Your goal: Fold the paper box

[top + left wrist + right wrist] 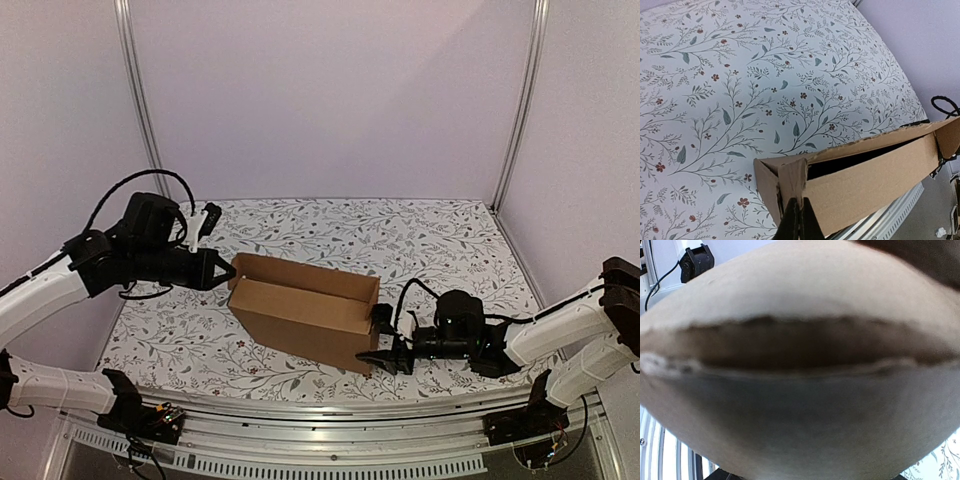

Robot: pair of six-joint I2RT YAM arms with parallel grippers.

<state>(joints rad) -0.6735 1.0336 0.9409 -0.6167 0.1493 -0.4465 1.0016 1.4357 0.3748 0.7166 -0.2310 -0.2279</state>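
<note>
Brown paper box (300, 312), one, on desk (450, 240); two tools: left tool (224, 272) pressed together, right tool (385, 345) half hidden, cannot tell.

Pale lilac walls (330, 90), floral tabletop (420, 235), metal posts (138, 100)

Left tool (222, 270) shut, right tool (384, 340) parted, left higher.

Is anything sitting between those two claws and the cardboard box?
Nothing visible does. The left gripper, shut, has its tips against the left end flap of the paper box. The right gripper is right up at the box's right end, with cardboard filling its camera view.
</note>
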